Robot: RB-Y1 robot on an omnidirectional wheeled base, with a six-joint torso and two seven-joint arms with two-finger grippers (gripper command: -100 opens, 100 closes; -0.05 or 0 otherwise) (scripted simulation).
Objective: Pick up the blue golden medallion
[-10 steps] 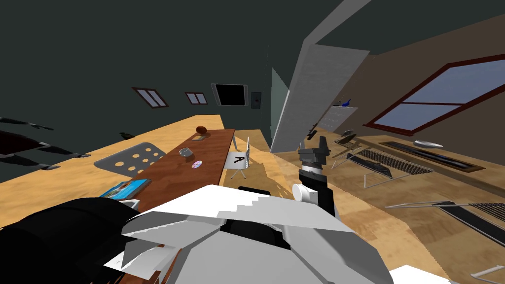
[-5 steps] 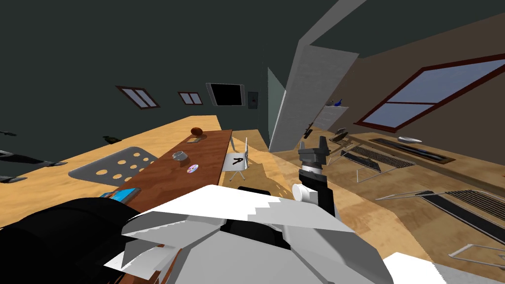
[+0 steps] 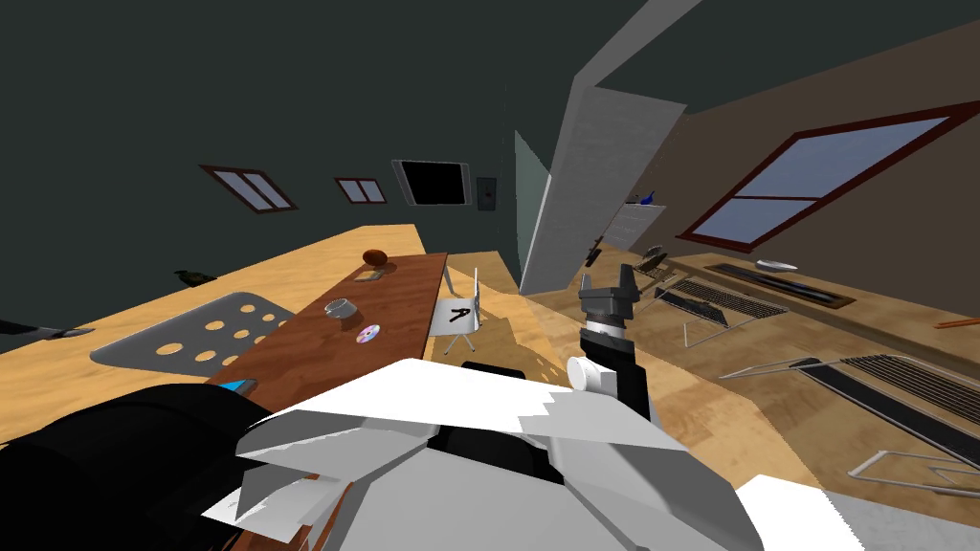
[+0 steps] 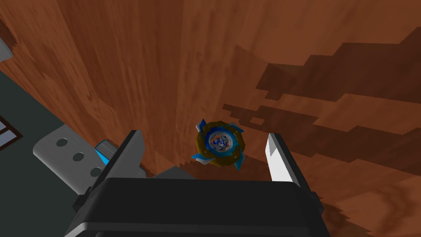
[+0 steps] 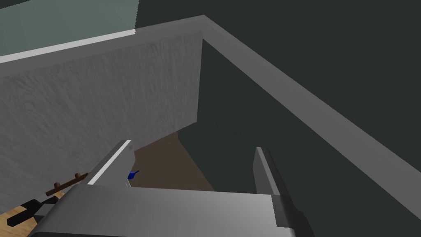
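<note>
The blue and gold medallion (image 4: 220, 144) lies flat on a reddish-brown wooden table (image 4: 172, 61); it is round, with a silver centre and blue points around a gold rim. My left gripper (image 4: 203, 135) hangs just above it, open, with the medallion between the two fingers and nearer the right one, neither touching it. The same long table (image 3: 402, 297) runs away from me in the head view. My right gripper (image 3: 610, 277) is raised to the right of the table, open and holding nothing (image 5: 192, 145).
On the table farther off are a disc (image 3: 368, 334), a small bowl (image 3: 340, 307) and a brown ball (image 3: 375, 256). A blue book (image 4: 105, 147) lies by the left finger. A grey perforated chair seat (image 3: 191, 335) stands left, a white chair (image 3: 459, 311) right, wire racks (image 3: 718, 301) on the floor.
The whole head picture has swung, the room's things drifting left, so my head or base has turned. The right arm keeps its pose.
</note>
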